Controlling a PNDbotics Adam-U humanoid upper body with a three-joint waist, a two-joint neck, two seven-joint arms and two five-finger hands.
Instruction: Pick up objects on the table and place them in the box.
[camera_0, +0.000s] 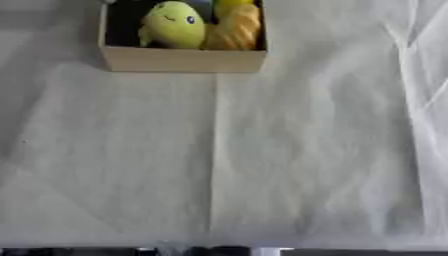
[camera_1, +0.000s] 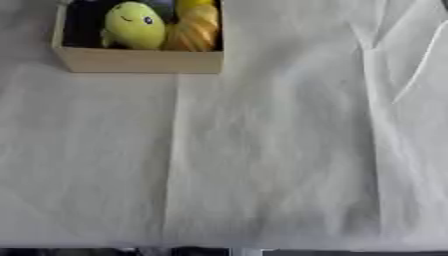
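Left eye view: a tan cardboard box (camera_0: 182, 59) stands at the far edge of the table (camera_0: 227, 165), left of centre, its near wall facing the camera. Inside it sits a yellow-green plush toy (camera_0: 175, 25) with a small dark eye and a curved mouth line, filling the middle of the box. Touching its right side is an orange-yellow ridged object (camera_0: 236, 27), leaning against the right wall of the box; a brighter yellow part shows just above it at the picture's top edge. The left part of the box interior is dark. A white cloth (camera_0: 332, 100) covers the table, with a long straight crease running from the box toward the near edge and looser folds at the right side. Neither hand shows here, so the state of the fingers cannot be told.

Right eye view: the same box sits nearer the upper left corner, plush toy and ridged object side by side within it. A dark strip runs along the bottom edge below the cloth. No hand appears here either
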